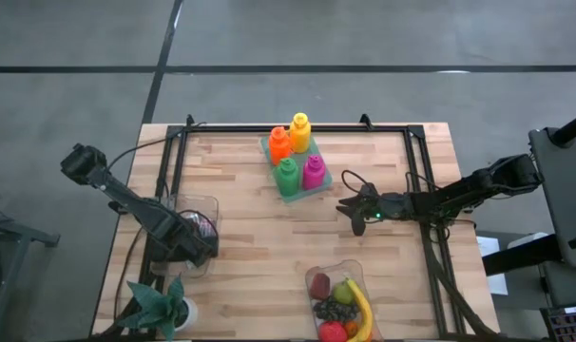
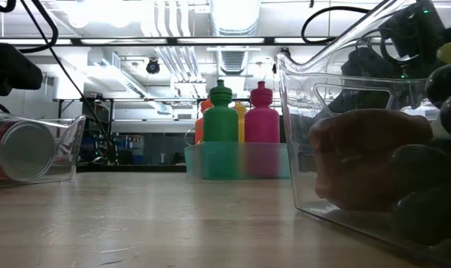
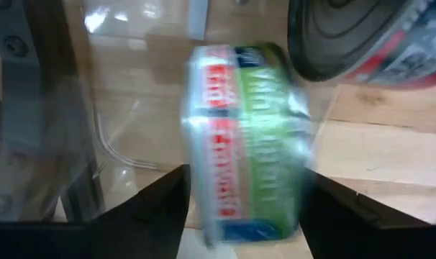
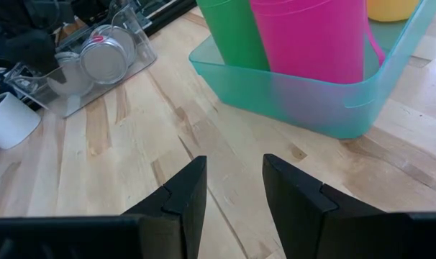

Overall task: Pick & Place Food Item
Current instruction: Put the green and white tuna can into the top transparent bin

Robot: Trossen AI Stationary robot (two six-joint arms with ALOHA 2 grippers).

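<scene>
Left gripper (image 3: 239, 208) hovers over the clear bin (image 1: 208, 204), jaws apart, a green-labelled can (image 3: 247, 137) blurred between them, contact unclear; right gripper (image 4: 234, 188), jaws slightly parted and empty, waits beside the teal bottle tray (image 4: 311, 101).

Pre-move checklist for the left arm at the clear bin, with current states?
1. Left hand over the clear bin: ok.
2. Green can between the left hand's fingers: ok.
3. Can gripped or released: cannot tell, it shows blurred with gaps beside it.
4. Other can in the bin, clear of the green one: ok.
5. Right hand parked mid-table by the bottle tray, holding nothing: ok.
6. Fruit tray untouched: ok.
</scene>
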